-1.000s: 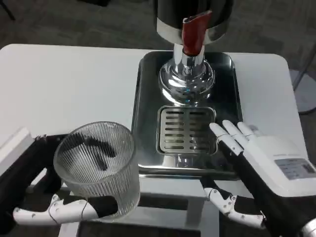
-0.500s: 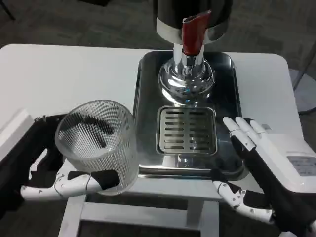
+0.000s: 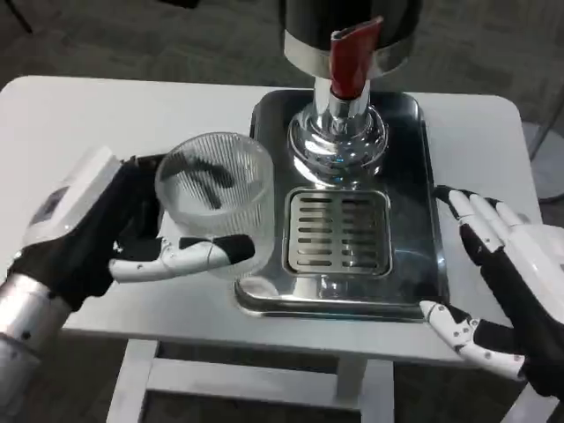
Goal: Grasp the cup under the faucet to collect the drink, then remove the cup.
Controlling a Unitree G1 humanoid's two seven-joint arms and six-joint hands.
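Status: the grasp is made; filling and removal are not. The left robot hand (image 3: 119,233) is clamped on the ribbed clear cup (image 3: 216,198), with a thumb across its near wall and dark fingers showing through the glass on the far side. The cup sits at centre-left of the frame, upright, overlapping the left edge of the steel drip tray (image 3: 423,264) and appearing raised off the white surface (image 3: 106,123). It looks empty; no liquid shows.

Position relative to target: the cup is left of the slotted grate (image 3: 339,231) and not yet beneath the faucet (image 3: 339,132), whose red lever (image 3: 350,62) stands at upper centre. In my judgement, 3 steps remain: shift the cup right under the spout, draw the drink, then withdraw it.

The right robot hand (image 3: 498,282) lies at lower right beside the tray, fingers apart, holding nothing.
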